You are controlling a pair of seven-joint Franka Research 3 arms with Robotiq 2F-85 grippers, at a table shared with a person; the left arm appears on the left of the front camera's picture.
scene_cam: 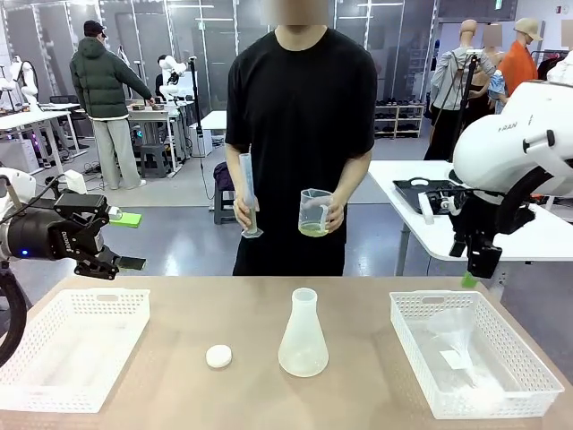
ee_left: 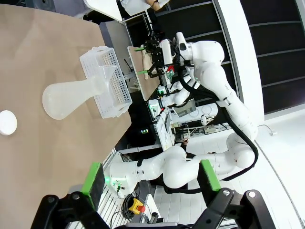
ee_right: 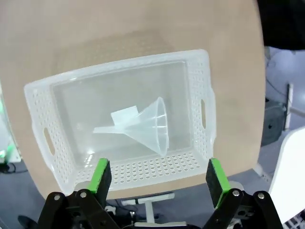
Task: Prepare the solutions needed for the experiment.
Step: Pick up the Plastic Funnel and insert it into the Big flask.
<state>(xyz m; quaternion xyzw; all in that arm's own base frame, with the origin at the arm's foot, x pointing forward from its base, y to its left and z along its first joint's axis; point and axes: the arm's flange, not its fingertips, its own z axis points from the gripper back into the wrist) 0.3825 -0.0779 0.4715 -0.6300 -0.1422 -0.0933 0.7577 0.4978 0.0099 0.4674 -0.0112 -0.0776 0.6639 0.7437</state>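
1. Saw a white left basket (scene_cam: 139,322) lying at the lower left of the front view, on the tan table (scene_cam: 358,399).
2. Found the left gripper (scene_cam: 128,240) hovering above that basket's far side near the left edge, fingers released and spread wide, nothing between the green pads.
3. Noted a small round white cap (scene_cam: 218,356) lying flat on the table between the left basket and the flask, touching neither.
4. Saw a tall clear measuring cylinder (scene_cam: 248,193) held upright in one hand (scene_cam: 242,213) of the person, centre-left, beyond the far table edge.
5. Found the frosted conical flask (scene_cam: 303,336) standing upright at the middle of the table; could not tell whether any liquid was inside.
6. Found the solution (scene_cam: 313,230), a thin pale yellow-green layer, at the bottom of a clear handled beaker (scene_cam: 314,202) held in the person's other hand (scene_cam: 335,215), above and behind the flask.
7. Saw a white right basket (scene_cam: 421,300) at the lower right, with a clear funnel (ee_right: 150,125) lying on its side inside.
8. Found the right gripper (ee_right: 158,175) hanging over that basket, fingers parted wide and grasping nothing.
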